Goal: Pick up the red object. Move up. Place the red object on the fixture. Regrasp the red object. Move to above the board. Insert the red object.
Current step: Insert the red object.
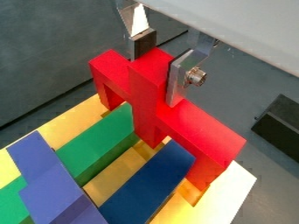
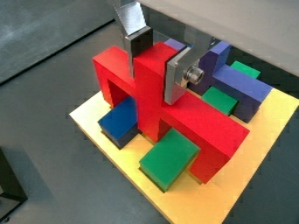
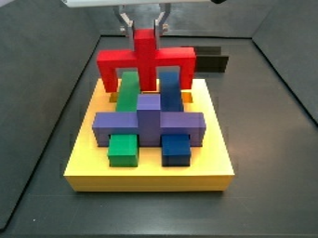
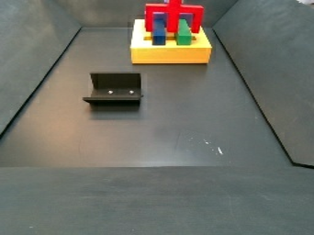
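Dark grey floor surrounds the yellow board (image 3: 149, 165); at its 12 o'clock end the gripper (image 1: 166, 54) pinches the red object's (image 1: 163, 105) middle prong between both pads, outer prongs pointing down beside green and blue blocks; no writing legible

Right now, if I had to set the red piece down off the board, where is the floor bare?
The dark floor is bare between the black L-shaped fixture and the thick yellow slotted board, and across the whole near half. The board is crowded: purple, green and blue blocks, with the claw holding the bright red E-shaped piece there.
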